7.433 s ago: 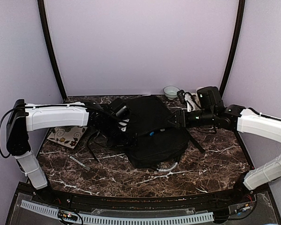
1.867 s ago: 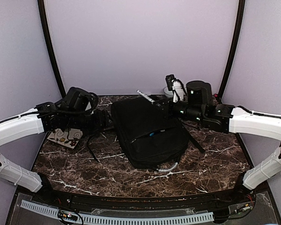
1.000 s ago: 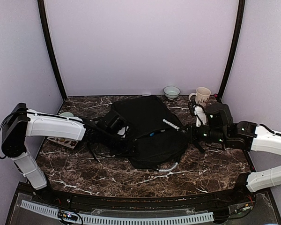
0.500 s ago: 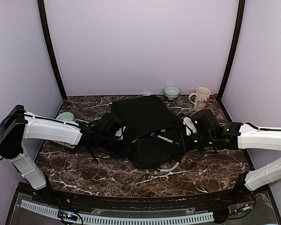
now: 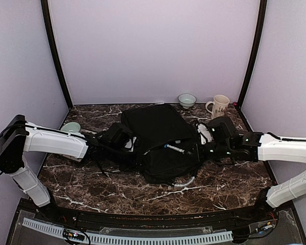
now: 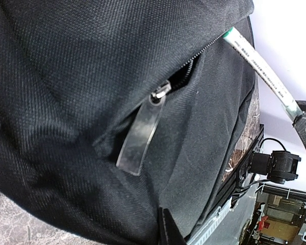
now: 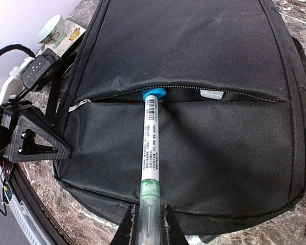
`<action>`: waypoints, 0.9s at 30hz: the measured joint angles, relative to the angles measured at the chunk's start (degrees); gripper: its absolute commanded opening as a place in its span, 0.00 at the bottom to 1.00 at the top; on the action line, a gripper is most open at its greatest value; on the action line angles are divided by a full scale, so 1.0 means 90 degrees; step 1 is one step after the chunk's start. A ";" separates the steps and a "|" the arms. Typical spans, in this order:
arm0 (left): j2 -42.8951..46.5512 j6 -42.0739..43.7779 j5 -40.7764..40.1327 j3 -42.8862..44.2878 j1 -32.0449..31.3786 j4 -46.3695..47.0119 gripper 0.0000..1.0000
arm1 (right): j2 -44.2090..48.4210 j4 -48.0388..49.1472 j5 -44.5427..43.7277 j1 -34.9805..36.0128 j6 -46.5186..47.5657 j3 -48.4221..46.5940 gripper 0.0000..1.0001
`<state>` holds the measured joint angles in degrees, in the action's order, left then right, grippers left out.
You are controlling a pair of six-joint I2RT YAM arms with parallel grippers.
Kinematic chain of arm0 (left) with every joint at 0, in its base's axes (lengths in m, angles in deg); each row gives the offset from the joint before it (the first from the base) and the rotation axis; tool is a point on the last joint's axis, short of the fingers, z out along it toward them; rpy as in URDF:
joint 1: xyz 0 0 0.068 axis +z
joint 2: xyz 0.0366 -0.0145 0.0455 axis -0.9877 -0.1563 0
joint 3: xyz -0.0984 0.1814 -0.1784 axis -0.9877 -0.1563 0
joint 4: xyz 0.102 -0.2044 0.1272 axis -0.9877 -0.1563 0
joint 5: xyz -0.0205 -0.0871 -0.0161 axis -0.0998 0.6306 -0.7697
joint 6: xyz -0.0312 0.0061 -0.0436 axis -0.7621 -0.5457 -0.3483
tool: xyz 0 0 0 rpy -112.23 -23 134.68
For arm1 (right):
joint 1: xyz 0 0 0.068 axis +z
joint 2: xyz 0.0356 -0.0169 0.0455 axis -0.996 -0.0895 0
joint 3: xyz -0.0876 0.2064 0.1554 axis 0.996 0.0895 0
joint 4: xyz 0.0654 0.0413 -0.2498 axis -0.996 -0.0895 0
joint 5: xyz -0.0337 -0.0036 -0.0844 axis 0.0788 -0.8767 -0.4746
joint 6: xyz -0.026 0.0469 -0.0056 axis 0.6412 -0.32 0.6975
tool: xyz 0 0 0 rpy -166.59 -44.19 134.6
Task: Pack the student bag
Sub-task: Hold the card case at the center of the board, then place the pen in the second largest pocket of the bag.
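The student bag [image 5: 158,133], a large black backpack, lies flat mid-table. Its front pocket zip [image 7: 194,89] stands partly undone. My right gripper [image 7: 149,218] is shut on a white pen with a green end [image 7: 149,143]. The pen's far tip meets something blue [image 7: 154,94] in the zip opening. From above, that gripper [image 5: 195,152] sits at the bag's right side. My left gripper [image 6: 166,227] is shut, pinching the bag's black fabric [image 6: 81,66] at its left edge [image 5: 136,151]. A clear zip tab [image 6: 142,133] hangs just beyond its fingers.
A small bowl [image 5: 186,99] and a mug [image 5: 219,106] stand at the back right. A pale green bowl [image 5: 70,126] sits behind my left arm. A silvery loop handle [image 5: 183,181] and a black strap [image 5: 99,166] trail from the bag towards the front.
My right gripper has carried the pen towards the front over the bag until its tip reached the zip opening. The left gripper has closed on the bag's left edge.
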<state>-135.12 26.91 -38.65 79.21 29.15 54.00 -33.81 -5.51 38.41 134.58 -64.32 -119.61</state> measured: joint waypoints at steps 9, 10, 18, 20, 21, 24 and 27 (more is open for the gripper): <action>0.0000 0.0000 0.0034 -0.0002 0.0000 0.0034 0.06 | -0.0459 0.0364 -0.0058 -0.0097 0.0002 -0.0002 0.00; 0.0000 0.0002 0.0036 -0.0002 0.0000 0.0036 0.06 | -0.0510 0.0437 -0.0049 -0.0102 0.0005 -0.0002 0.00; 0.0012 0.0017 0.0044 -0.0012 0.0007 0.0046 0.04 | -0.0906 0.0962 -0.0129 -0.0163 -0.0085 -0.0056 0.00; 0.0019 0.0029 0.0063 -0.0015 0.0012 0.0046 0.04 | -0.0981 0.1107 -0.0206 -0.0199 -0.0155 -0.0056 0.00; 0.0024 0.0029 0.0070 -0.0012 0.0017 0.0046 0.04 | -0.1015 0.1185 -0.0233 -0.0211 -0.0170 -0.0056 0.00; 0.0036 0.0032 0.0109 -0.0012 0.0027 0.0046 0.03 | -0.1137 0.1642 -0.0270 -0.0260 -0.0204 0.0012 0.00; 0.0056 0.0032 0.0168 -0.0012 0.0029 0.0049 0.03 | -0.1270 0.2278 -0.0265 -0.0282 -0.0270 0.0267 0.00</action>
<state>-134.62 27.19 -37.14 79.11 29.42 54.43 -45.24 14.99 36.03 132.04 -66.75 -117.20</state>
